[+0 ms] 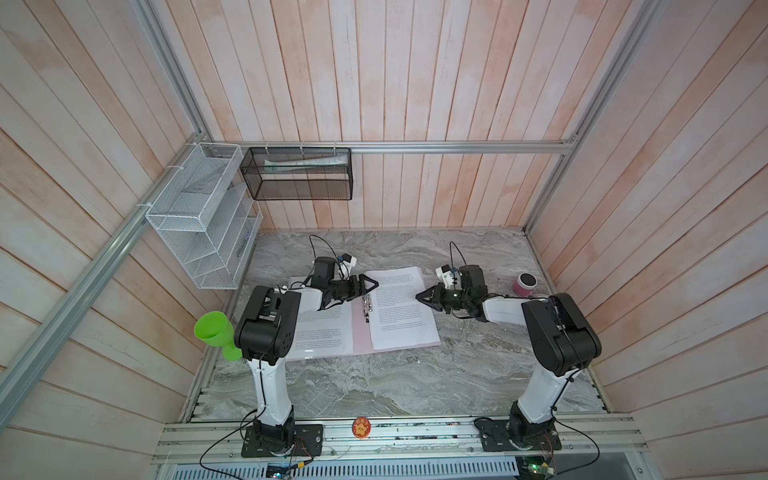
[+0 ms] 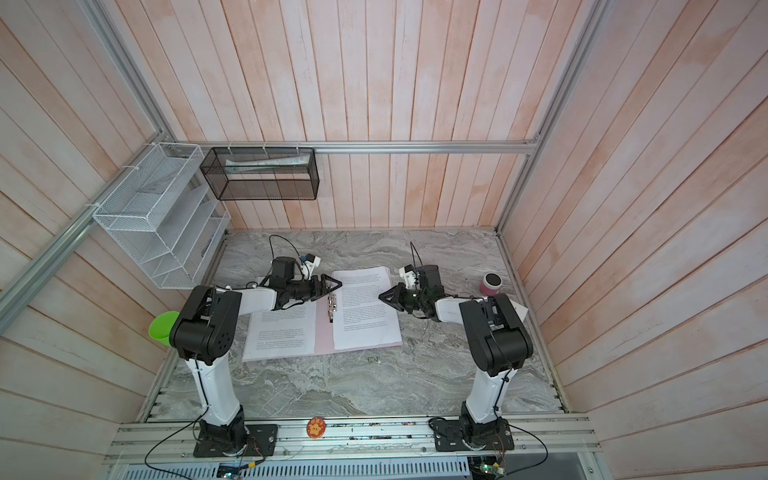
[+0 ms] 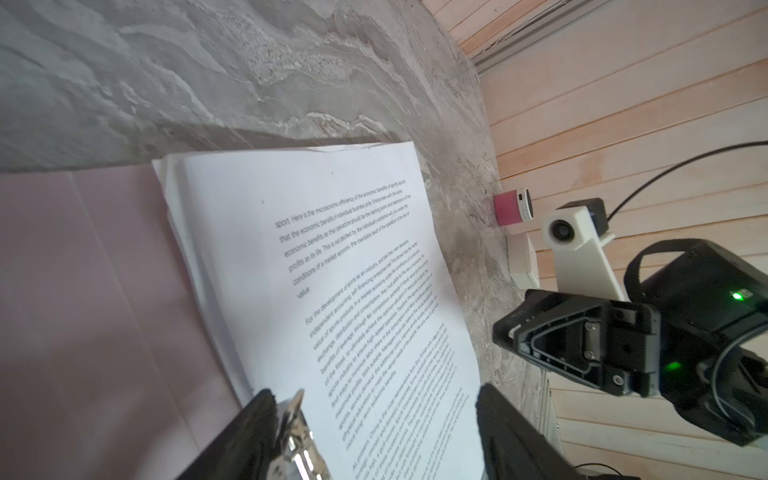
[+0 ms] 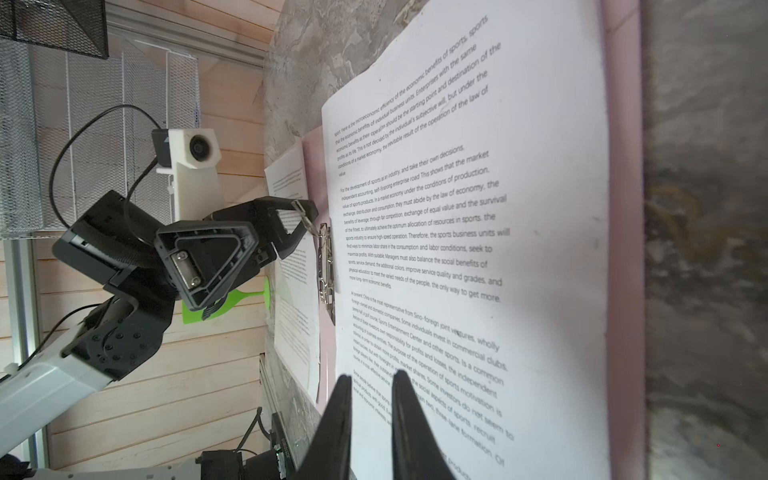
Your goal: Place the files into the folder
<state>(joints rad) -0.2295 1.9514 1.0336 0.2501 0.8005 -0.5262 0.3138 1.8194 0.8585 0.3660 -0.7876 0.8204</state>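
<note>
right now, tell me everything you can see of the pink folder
The folder is pale pink, thin and stiff-looking, and lies open and flat on the marble table. Its two covers meet at a creased spine strip, where a shiny metal clip sits with its lever raised. Printed files are stacked on the cover on the right arm's side, and more sheets lie on the other. The left gripper, jaws open, has the clip's lever against one finger.
</note>
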